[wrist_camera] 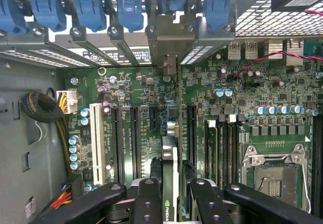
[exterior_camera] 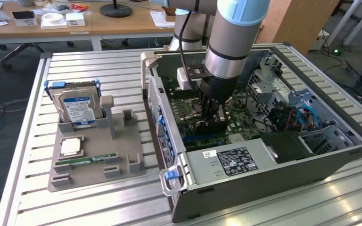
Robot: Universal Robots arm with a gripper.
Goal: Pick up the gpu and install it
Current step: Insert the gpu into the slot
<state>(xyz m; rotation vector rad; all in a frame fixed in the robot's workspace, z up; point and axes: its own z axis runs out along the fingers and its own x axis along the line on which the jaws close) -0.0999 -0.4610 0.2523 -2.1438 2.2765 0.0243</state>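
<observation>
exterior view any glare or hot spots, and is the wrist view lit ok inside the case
Exterior view: daylight glares off the slatted table towards the exterior view's right, and the open case is dimmer inside. Wrist view: the motherboard is evenly lit, a washed-out white band sits beyond the blue clips, and the gpu held in the dark gripper has a pale sheen.

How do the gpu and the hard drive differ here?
The gpu is clamped in the gripper inside the case; the hard drive stands in the gray holder outside it. The gpu is a thin card seen edge-on; the hard drive is a boxy silver block with a blue-white label. Both stand on edge.
</observation>
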